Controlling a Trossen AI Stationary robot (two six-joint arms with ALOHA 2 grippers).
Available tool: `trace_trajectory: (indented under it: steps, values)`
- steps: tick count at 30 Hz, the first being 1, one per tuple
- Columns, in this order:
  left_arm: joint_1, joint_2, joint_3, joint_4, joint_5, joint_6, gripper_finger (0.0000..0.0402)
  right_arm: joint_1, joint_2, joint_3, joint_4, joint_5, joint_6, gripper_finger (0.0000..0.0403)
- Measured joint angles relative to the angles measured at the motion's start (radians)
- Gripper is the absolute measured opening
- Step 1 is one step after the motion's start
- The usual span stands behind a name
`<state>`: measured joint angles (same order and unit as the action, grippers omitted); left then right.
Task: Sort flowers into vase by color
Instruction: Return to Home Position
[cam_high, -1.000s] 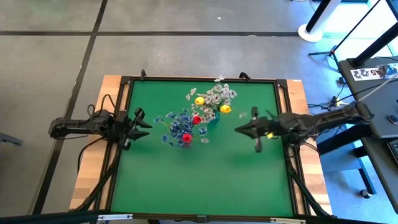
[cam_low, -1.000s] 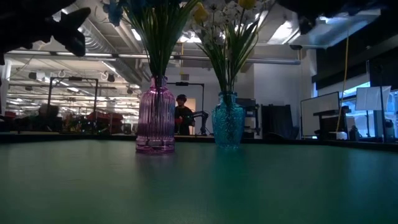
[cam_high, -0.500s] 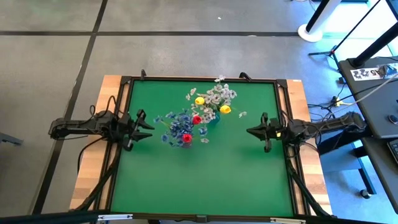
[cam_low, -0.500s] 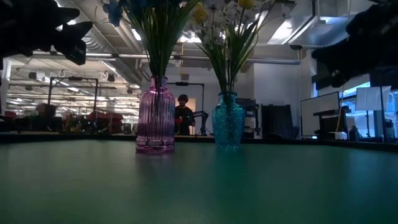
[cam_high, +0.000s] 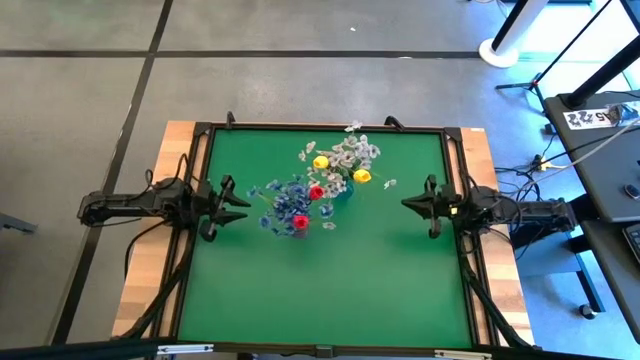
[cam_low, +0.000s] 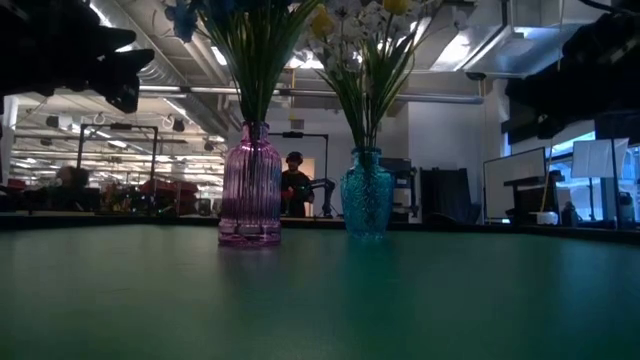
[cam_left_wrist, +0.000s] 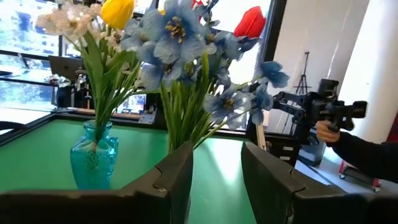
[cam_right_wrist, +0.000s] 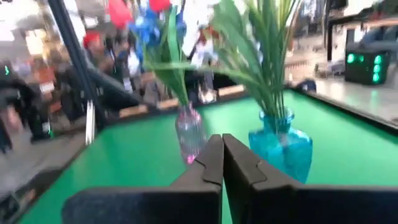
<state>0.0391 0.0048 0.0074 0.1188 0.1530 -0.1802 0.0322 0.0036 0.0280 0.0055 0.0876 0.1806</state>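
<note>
Flowers (cam_high: 300, 205) fill our purple vase (cam_low: 250, 185) and blue vase (cam_low: 367, 195) mid-bench (cam_high: 330, 290). We see the left claw (cam_high: 238, 208) part open at the left edge, the right claw (cam_high: 408, 203) pinched closed opposite.

Two vases mid-table, an arm at either side.

I see the left vase (cam_low: 250, 190) and the right vase (cam_low: 367, 195) standing apart on the table (cam_high: 330, 290), the left one seemingly slightly nearer the low camera, each with flowers (cam_high: 290, 208) in it. The left gripper (cam_high: 238, 207) is by the table's left edge and the right gripper (cam_high: 406, 203) by its right, with the vases between.
</note>
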Motion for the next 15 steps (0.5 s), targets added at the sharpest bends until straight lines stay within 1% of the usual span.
trace_trajectory:
  steps: [1,3,7,10,12,15]
  values:
    - [0.000,0.001,0.000,-0.002,-0.005,0.000,0.0133,0.000,0.000,-0.016,0.030,-0.005,0.010,0.0003]
    - [0.000,0.002,0.000,0.001,-0.011,0.000,0.0133,0.001,0.001,-0.015,0.032,-0.014,0.006,0.0002]
    - [0.000,0.001,0.000,0.003,-0.023,-0.011,0.0133,0.000,0.016,-0.016,0.040,0.055,-0.059,0.0004]
    - [-0.002,0.001,0.002,0.041,-0.087,-0.147,0.0133,0.000,0.024,-0.016,0.049,0.111,-0.107,0.0014]
    - [-0.002,0.000,0.001,0.033,-0.113,-0.178,0.0133,0.000,0.024,-0.017,0.050,0.122,-0.128,0.0019]
    - [-0.002,0.000,0.001,0.032,-0.117,-0.181,0.0133,0.000,0.024,-0.017,0.050,0.120,-0.129,0.0024]
